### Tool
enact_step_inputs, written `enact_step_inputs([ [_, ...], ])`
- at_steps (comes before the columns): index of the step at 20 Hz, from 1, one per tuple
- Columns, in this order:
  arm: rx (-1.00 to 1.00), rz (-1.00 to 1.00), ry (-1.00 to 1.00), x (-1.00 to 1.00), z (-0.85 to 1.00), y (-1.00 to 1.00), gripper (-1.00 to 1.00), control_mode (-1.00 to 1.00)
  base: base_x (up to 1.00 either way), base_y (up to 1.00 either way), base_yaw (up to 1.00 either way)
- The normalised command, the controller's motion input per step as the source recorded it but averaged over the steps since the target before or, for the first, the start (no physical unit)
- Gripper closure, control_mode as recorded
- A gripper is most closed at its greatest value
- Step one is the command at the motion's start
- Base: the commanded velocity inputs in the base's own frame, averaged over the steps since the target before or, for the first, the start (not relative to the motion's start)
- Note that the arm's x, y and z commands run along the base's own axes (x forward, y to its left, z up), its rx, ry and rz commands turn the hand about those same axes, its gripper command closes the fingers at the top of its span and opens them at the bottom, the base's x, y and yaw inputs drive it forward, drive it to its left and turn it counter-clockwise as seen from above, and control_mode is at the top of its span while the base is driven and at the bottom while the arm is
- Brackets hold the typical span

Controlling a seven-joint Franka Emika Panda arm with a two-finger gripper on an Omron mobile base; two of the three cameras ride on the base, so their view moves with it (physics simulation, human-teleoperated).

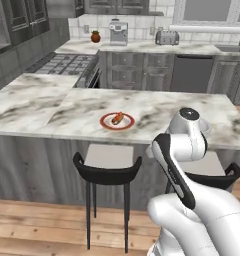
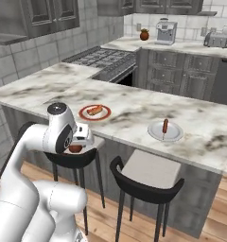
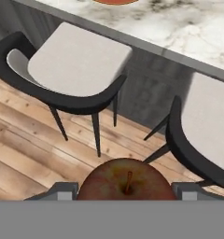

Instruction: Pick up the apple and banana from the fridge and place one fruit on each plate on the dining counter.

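A: What's in the left base view?

B: The dining counter [image 1: 157,107] runs across the middle, marble top over a dark panelled base. The red-rimmed plate [image 1: 117,121] sits near its front edge with an elongated brown roll [image 1: 117,118] lying on it. A black stool with a pale seat [image 1: 108,161] stands below that plate. The white arm [image 1: 184,165] rises at lower right, folded over in front of the counter, and covers a second stool [image 1: 219,175] in part. Far back, on the wall counter, are a toaster [image 1: 167,37] and a small orange-red fruit [image 1: 95,36].

A: And the right base view?

B: Same counter [image 2: 129,111]. The red-rimmed plate [image 2: 94,112] carries the roll [image 2: 94,110]; the plain pale plate [image 2: 166,131], well apart to its right, carries a thin red-brown stick [image 2: 165,125]. The gripper [image 2: 76,145] hangs below the counter edge, over the floor in front of the left stool, with the dark red apple [image 2: 75,148] under it.

A: The hand view?

B: The apple [image 3: 127,181] sits at the bottom, stem towards the camera, clamped between the two fingertips [image 3: 62,190], one at either side and touching it. Beyond it are the wooden floor [image 3: 34,140], two stools [image 3: 72,65] and the counter's edge [image 3: 170,32].
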Motion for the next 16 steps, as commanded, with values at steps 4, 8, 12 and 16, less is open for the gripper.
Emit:
enact_step_inputs([
  [4, 0.00, 0.00, 0.00, 0.00, 0.00, 0.00, 1.00, 1.00, 0.51, 0.15, -0.10],
  [8, 0.00, 0.00, 0.00, 0.00, 0.00, 0.00, 1.00, 1.00, 0.46, 0.16, -0.08],
  [12, 0.00, 0.00, 0.00, 0.00, 0.00, 0.00, 1.00, 1.00, 0.42, 0.29, -0.08],
  [16, 0.00, 0.00, 0.00, 0.00, 0.00, 0.00, 1.00, 1.00, 0.47, 0.37, -0.09],
])
